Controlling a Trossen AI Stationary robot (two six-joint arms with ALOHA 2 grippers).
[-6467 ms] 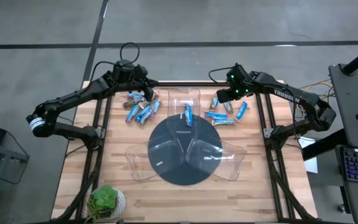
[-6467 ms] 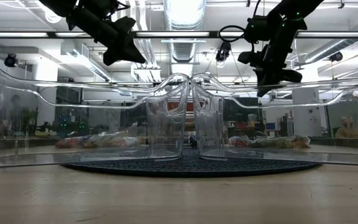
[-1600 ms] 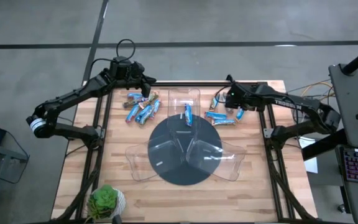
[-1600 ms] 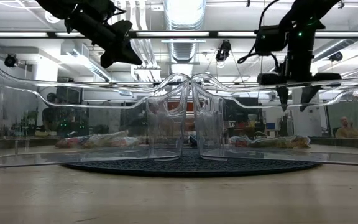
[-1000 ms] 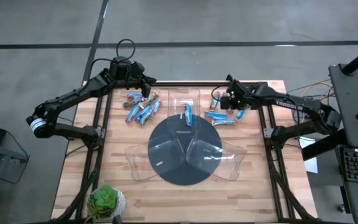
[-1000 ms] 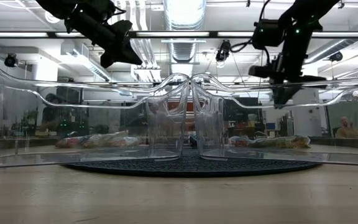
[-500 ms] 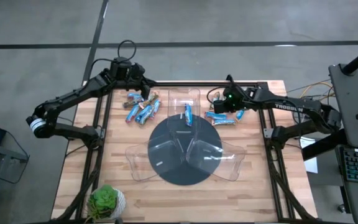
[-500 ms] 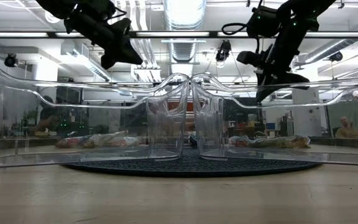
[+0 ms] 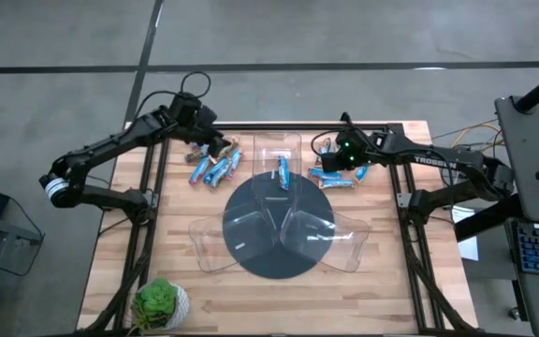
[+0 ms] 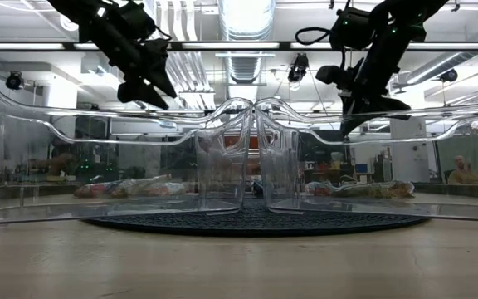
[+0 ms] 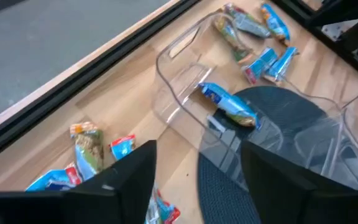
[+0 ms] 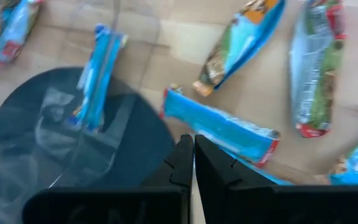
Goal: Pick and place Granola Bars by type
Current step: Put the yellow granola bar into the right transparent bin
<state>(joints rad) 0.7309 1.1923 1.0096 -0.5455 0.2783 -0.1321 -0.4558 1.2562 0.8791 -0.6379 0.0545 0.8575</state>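
Now look left of the round dark mat (image 9: 274, 225): your left gripper (image 9: 215, 142) has just spread its fingers and hangs empty above the left pile of Granola Bars (image 9: 211, 162), so a fresh pick looks due there. One blue bar (image 9: 284, 172) already lies in the clear tray (image 9: 279, 159) at the mat's far edge. Right of the mat, your right gripper (image 9: 329, 161) has pinched shut on nothing and pulled up over the right pile (image 9: 337, 173); that grab apparently missed.

Glossy foil-like wrappers on the bars (image 9: 211, 165), clear smooth plastic trays (image 9: 279, 150), a matt dark mat (image 9: 251, 253), pale wooden table (image 9: 382, 300)
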